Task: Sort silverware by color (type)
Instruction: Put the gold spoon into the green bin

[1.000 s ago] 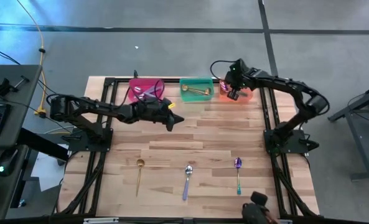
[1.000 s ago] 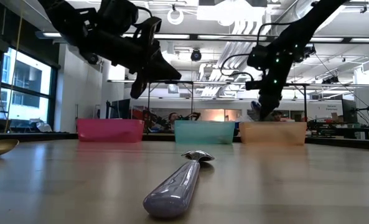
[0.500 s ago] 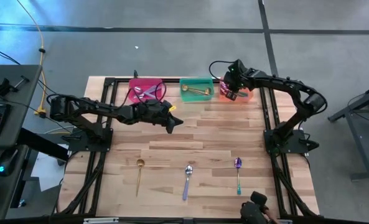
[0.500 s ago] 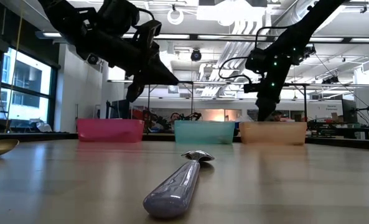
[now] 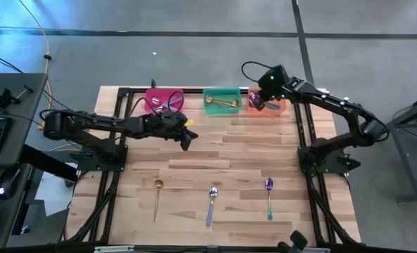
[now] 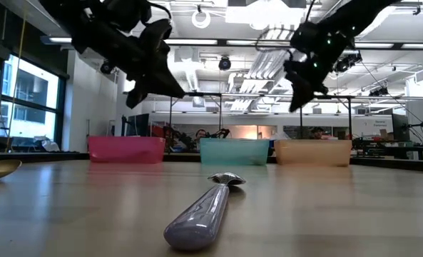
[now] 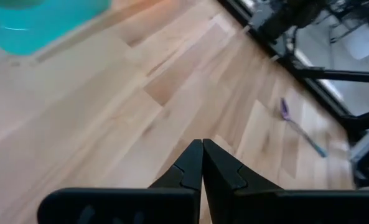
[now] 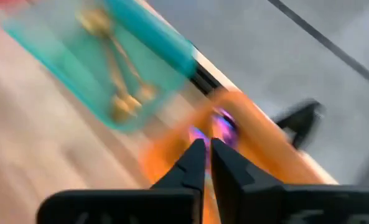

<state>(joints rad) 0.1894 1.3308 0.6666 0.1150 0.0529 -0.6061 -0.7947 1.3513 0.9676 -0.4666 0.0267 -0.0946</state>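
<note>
Three spoons lie flat near the table's near edge: a gold spoon [image 5: 157,194], a silver-lavender spoon [image 5: 211,204] that is also close up in the low view [image 6: 200,213], and a purple spoon with a teal handle [image 5: 268,197]. My left gripper [image 5: 188,138] is shut and empty. It hovers over bare wood in front of the pink bin [image 5: 155,93]. My right gripper [image 5: 260,100] hangs above the orange bin [image 5: 280,108], fingers together and empty. A purple spoon [image 8: 216,123] lies in that bin. Gold spoons [image 8: 117,71] lie in the green bin [image 5: 222,91].
The three bins stand in a row along the table's far edge, with silver spoons [image 5: 167,105] in the pink one. Black frame rails run along the table's left and right sides. The wood between the bins and the three spoons is bare.
My right gripper has risen out of the orange bin and tipped, staying above that bin. My left gripper has drawn back toward the table's left edge. The spoons on the table have stayed in place.
</note>
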